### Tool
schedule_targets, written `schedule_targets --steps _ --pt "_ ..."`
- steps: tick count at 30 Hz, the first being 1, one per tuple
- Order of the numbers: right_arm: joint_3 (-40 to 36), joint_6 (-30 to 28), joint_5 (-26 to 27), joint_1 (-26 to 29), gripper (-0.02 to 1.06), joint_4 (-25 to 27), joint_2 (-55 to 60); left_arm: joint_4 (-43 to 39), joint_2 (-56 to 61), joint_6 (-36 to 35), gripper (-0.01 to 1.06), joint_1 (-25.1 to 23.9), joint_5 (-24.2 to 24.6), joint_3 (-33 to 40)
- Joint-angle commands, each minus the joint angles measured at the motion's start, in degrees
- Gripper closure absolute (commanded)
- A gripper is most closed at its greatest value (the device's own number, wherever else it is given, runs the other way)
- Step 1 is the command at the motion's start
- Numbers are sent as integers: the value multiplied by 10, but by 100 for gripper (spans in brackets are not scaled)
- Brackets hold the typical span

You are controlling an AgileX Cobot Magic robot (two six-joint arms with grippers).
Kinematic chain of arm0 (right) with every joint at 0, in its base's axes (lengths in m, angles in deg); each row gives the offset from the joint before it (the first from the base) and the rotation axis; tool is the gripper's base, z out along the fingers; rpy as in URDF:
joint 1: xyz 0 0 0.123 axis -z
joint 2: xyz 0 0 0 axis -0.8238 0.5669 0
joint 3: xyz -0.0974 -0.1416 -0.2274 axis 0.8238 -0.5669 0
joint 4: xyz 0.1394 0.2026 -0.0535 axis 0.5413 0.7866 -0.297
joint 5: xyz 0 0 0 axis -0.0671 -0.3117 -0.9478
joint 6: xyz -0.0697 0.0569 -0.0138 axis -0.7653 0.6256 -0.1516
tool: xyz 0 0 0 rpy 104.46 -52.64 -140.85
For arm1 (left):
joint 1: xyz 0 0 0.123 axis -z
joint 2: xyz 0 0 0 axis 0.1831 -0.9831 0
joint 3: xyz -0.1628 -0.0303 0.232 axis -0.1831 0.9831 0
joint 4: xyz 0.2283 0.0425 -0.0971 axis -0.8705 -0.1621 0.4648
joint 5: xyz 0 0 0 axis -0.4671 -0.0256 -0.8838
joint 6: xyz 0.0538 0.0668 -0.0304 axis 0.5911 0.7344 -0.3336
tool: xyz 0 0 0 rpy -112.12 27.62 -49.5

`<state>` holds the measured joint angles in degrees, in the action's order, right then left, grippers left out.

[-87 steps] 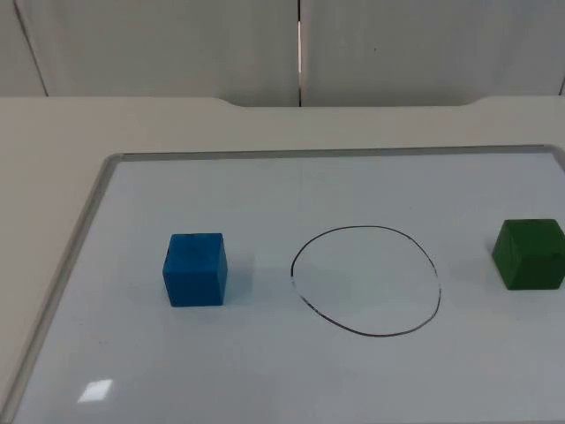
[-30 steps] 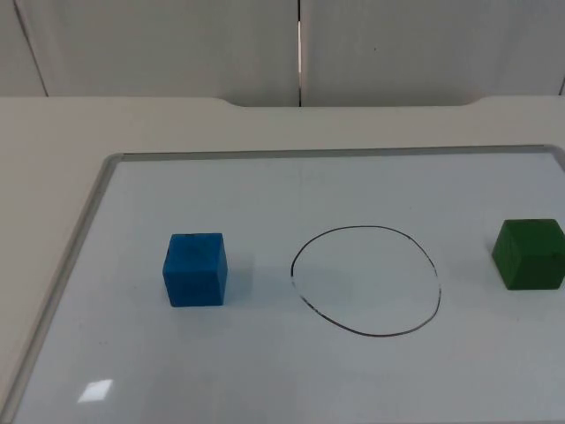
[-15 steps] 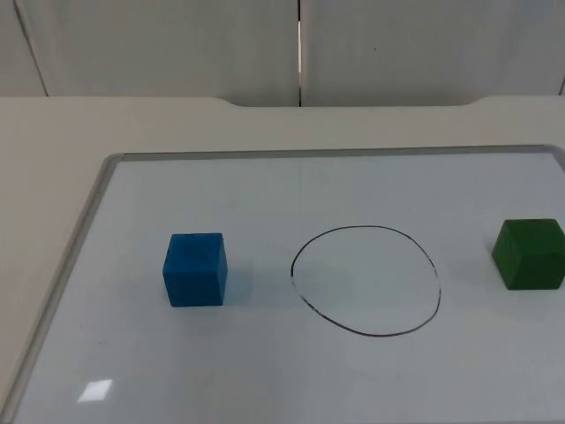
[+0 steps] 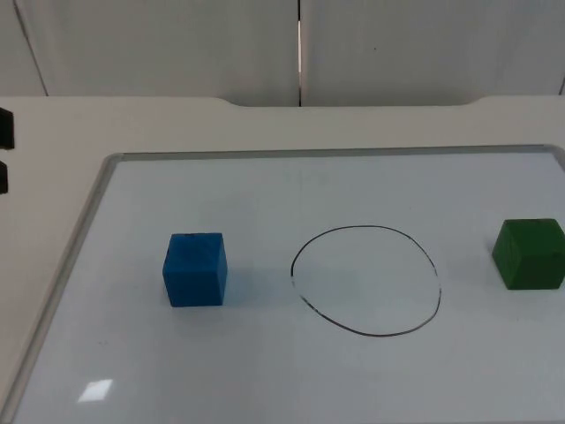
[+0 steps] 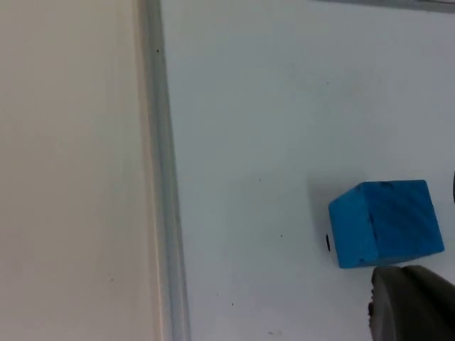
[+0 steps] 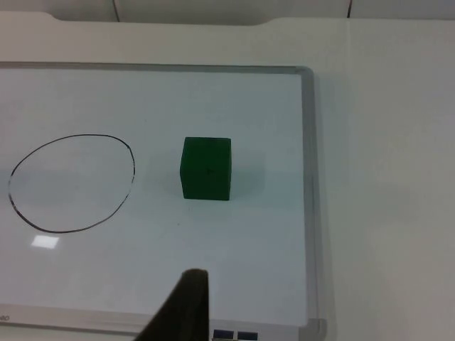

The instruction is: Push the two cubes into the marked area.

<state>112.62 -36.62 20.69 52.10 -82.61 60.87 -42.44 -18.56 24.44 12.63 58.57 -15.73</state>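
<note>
The left gripper (image 4: pixel 3 150) had just edged into the top view at the bench's left edge, where half a second before there had been only bare bench. It showed as two dark shapes, one above the other with a gap between them, but it was shut and held nothing. That was the one change; the cubes and the marked ring lay exactly where they had been in the earlier pictures.

The blue cube (image 4: pixel 195 269) sat on the whiteboard (image 4: pixel 265 190) towards its left edge, well apart from the drawn circle (image 4: pixel 365 280) and on its left side. In the left wrist view the blue cube (image 5: pixel 386 224) lay just beyond the dark fingertip, with the whiteboard's metal frame (image 5: pixel 162 170) running past to its left. The green cube (image 4: pixel 530 253) stood near the whiteboard's right edge, also clear of the circle.

The right arm waited: its wrist view looked over the green cube (image 6: pixel 206 168) with the circle (image 6: pixel 71 182) to its left, and one dark fingertip stood in front; whether the right gripper was open could not be told.

Neither cube had been touched, so the task was at its start. The left arm's arrival suggested the blue cube would probably be pushed first, rightward towards the circle.
</note>
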Motion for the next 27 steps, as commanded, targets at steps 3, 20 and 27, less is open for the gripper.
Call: schedule_targets --steps 3,20,27 --pt "-1 0 4 3 -1 0 -2 24 -49 11 105 54 -56 -2" --pt "-1 0 4 3 -1 2 -2 20 -235 11 105 121 -156 -62" --pt "-1 0 4 3 -1 2 -2 20 -302 8 105 121 -156 -89"
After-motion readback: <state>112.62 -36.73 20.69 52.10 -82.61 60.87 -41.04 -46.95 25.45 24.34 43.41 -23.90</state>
